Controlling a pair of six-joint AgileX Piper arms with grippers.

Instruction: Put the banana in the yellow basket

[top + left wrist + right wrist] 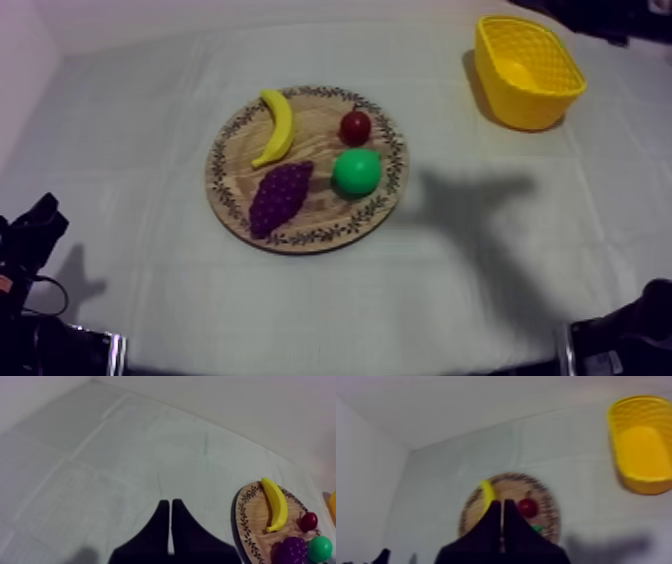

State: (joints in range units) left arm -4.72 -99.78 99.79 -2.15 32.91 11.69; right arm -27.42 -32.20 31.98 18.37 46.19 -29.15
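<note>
The yellow banana (pixel 277 127) lies on the back left part of the round wooden board (pixel 307 232), curved along its rim. My left gripper (pixel 171 504) is shut on nothing, its fingers together as a narrow wedge, over bare cloth left of the board (pixel 246 521) and well short of the banana (pixel 275 504). My right gripper (pixel 502 505) is also shut and holds nothing; it hangs high above the table. The yellow basket (pixel 527 70) stands at the back right.
On the board also lie a small red fruit (pixel 355 127), a round green fruit (pixel 357 172) and purple grapes (pixel 280 196). The left arm sits low at the front left; the right arm is raised high. Open cloth separates board and basket (pixel 641 446).
</note>
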